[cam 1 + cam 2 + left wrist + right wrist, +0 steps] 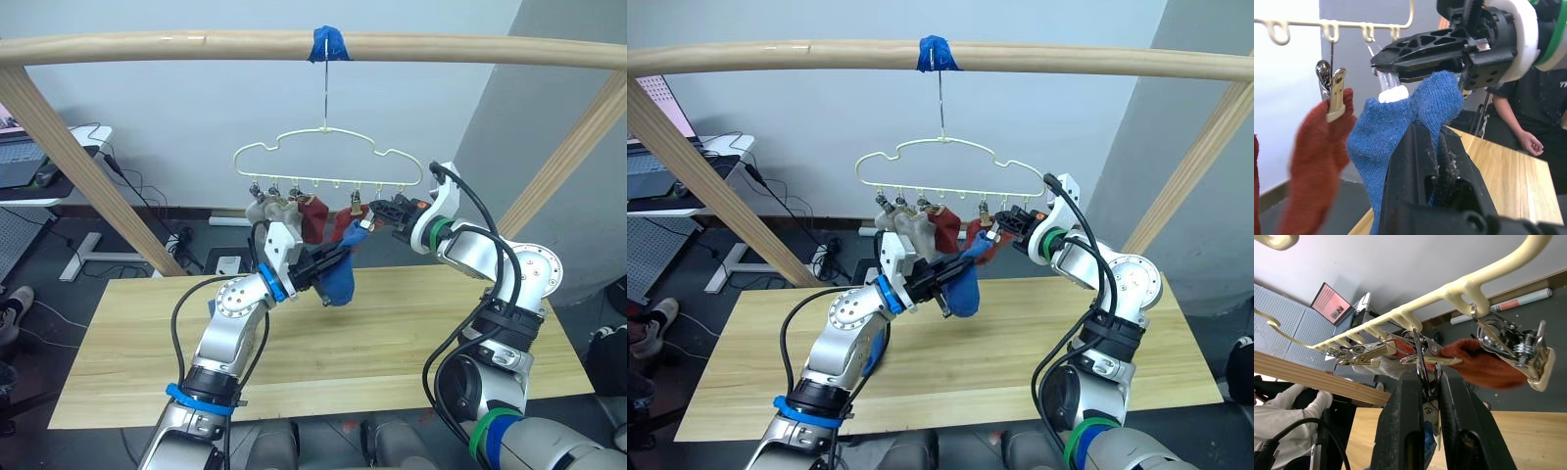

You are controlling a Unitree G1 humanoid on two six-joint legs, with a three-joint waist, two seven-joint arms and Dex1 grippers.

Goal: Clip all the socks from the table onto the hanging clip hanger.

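Note:
The cream clip hanger hangs by its hook from the rail above the table. Light grey socks and brick red socks hang from its left and middle clips. My left gripper is shut on a blue sock and holds it up just under the hanger's middle right clips. My right gripper is shut on one metal clip, right above the blue sock's top edge. A red sock hangs in the neighbouring clip.
A thick wooden rail with blue tape spans the top, carried by slanted wooden posts on both sides. A desk with a laptop stands at the far left. A person sits beyond the table.

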